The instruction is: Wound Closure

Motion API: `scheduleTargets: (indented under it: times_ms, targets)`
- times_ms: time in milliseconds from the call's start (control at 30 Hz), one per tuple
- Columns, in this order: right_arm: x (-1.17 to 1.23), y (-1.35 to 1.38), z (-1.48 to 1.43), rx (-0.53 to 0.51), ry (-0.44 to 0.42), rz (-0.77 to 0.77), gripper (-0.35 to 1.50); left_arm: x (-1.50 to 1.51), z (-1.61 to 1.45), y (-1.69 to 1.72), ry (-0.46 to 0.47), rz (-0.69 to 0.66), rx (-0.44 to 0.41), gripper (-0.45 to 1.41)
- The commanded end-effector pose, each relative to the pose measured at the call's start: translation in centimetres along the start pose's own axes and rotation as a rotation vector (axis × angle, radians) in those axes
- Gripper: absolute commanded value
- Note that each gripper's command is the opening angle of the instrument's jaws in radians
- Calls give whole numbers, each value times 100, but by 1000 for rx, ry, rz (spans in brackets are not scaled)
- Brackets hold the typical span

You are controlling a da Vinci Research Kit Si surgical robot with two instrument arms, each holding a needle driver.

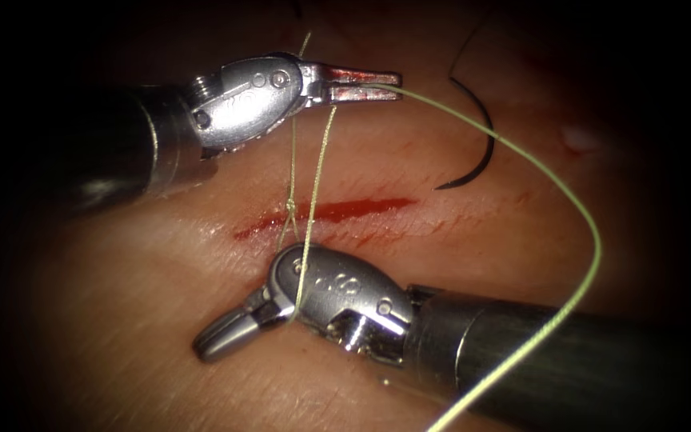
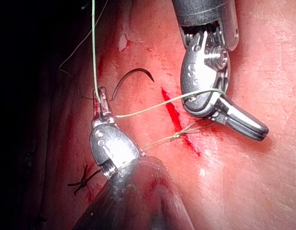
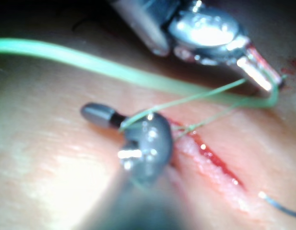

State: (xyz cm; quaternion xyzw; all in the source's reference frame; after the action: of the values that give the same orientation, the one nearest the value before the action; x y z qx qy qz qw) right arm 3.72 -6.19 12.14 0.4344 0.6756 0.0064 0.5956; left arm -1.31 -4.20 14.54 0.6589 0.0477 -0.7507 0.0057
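- Left hand (image 1: 373,85): jaws closed on the thread (image 1: 521,152) right at the tips, up beyond the cut (image 1: 329,214) as the endoscope sees it. Left wrist view agrees: the strand enters the tips of the left hand (image 2: 100,98) and runs on across the tissue (image 2: 263,182).
- Right hand (image 1: 221,336): sits on the near side of the cut, jaws look closed and hold nothing that I can see. Thread is draped around its wrist, behind the jaws, not between them. Right wrist view shows the same wrap on the right hand (image 3: 97,114).
- Needle (image 1: 477,148): lying free on the tissue (image 1: 121,320), right of the cut and well apart from both hands. Not in the tissue, not held. Also seen in the left wrist view (image 2: 133,76).
- Thread path: one strand rises from a spot near the left end of the cut, with what looks like a knot (image 1: 290,206) or crossing there; another rises from the right hand's wrist to the left jaws. Long tail sweeps right and out at the lower edge.
- Progress, my read: one stitch through both edges near the left end; the tie at that point looks only partly done. The rest of the cut to the right is open, with red fluid (image 1: 361,210) in it and no other stitches visible. Most of the closure remains.
- A dark cut end of thread (image 2: 83,181) lies on the tissue in the left wrist view.
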Motion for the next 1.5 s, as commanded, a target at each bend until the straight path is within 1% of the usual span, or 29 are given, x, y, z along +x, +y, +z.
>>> scheduleTargets:
  times_ms: [33,100,267,367,667,733,767,933,967,1000,1167,1333,1400,1433,1467,1500]
  targets:
    - [-3,2,1,-6,23,2,-35,-12,3,-4,-2,15,0,-45]
    - [-4,0,-2,-54,62,9,-35,-26,0,-2,-8,15,7,-45]
    - [-5,-4,-9,-96,144,26,-35,-48,-5,10,-11,13,10,-45]
    - [-3,-4,-16,-131,210,39,-35,-54,-11,18,-12,20,9,-45]
    - [-1,-8,-41,-209,332,81,-35,-75,-33,39,-11,14,6,-45]
    - [0,-9,-46,-221,370,104,-35,-79,-35,44,-12,7,7,-45]
    - [0,-9,-47,-235,408,126,-35,-83,-36,48,-10,5,10,-45]
    - [0,-9,-41,-262,451,162,-35,-87,-32,50,-13,3,15,-45]
    - [0,-8,-37,-275,474,182,-35,-87,-31,50,-13,3,16,-45]
    - [0,-8,-37,-275,474,182,-35,-87,-31,50,-13,3,16,-45]
    - [0,-8,-36,-307,526,231,-35,-88,-35,55,-20,4,33,-45]
    - [1,-3,-36,-389,631,255,-35,-87,-47,61,-28,2,58,-45]
    - [1,-1,-31,-404,668,292,-35,-87,-49,62,-31,-5,67,-45]
    - [2,-1,-27,-407,663,279,-35,-87,-50,63,-33,-6,73,-45]
    - [2,-2,-24,-401,645,267,-10,-86,-50,64,-36,-7,81,-45]
    - [5,-2,-17,-429,619,258,101,-85,-49,64,-36,-9,81,-45]
